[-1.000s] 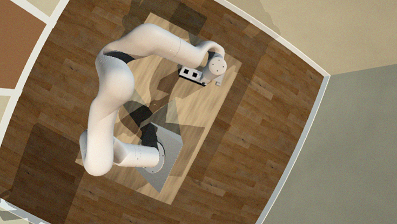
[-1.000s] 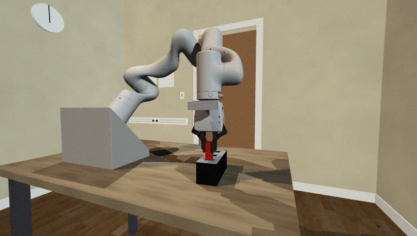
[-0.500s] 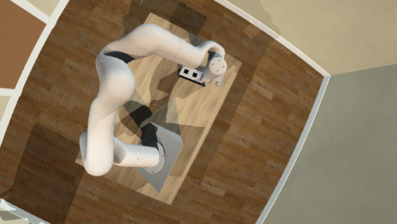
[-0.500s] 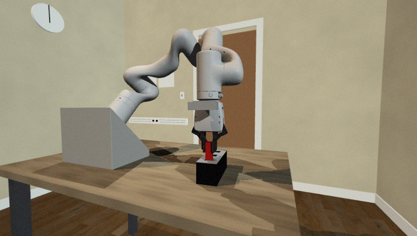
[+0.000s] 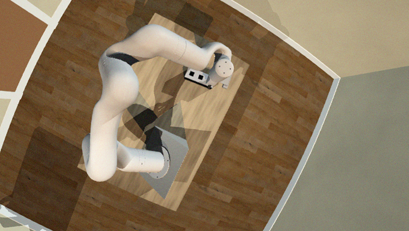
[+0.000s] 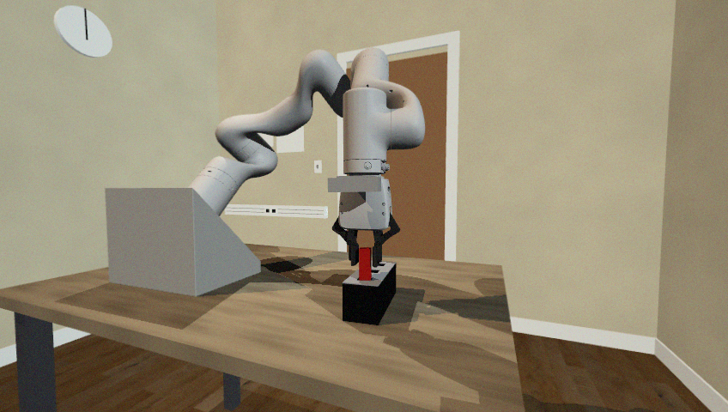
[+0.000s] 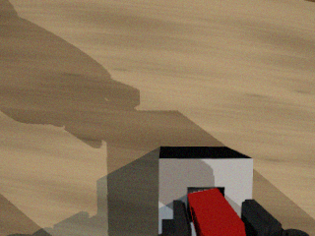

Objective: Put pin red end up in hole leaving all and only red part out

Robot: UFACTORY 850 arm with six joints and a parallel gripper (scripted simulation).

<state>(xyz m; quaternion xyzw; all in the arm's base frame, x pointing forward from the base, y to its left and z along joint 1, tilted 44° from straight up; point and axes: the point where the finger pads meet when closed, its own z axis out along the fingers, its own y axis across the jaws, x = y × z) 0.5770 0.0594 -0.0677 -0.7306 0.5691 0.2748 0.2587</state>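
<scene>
The black block [image 6: 368, 298] with a grey top stands on the wooden table. The pin [image 6: 364, 263] stands upright in the hole at the block's near end in the exterior view, and only its red part shows above the block top. My gripper [image 6: 364, 255] points straight down over it, open, with its fingers on either side of the red part and slightly apart from it. In the wrist view the red pin [image 7: 217, 224] rises from the block [image 7: 205, 184] between my dark fingers. From above, two empty holes in the block [image 5: 196, 76] show; my wrist hides the third.
The arm's grey wedge-shaped base [image 6: 168, 239] stands on the left of the table, well away from the block. The table's right edge [image 6: 506, 316] lies a short way past the block.
</scene>
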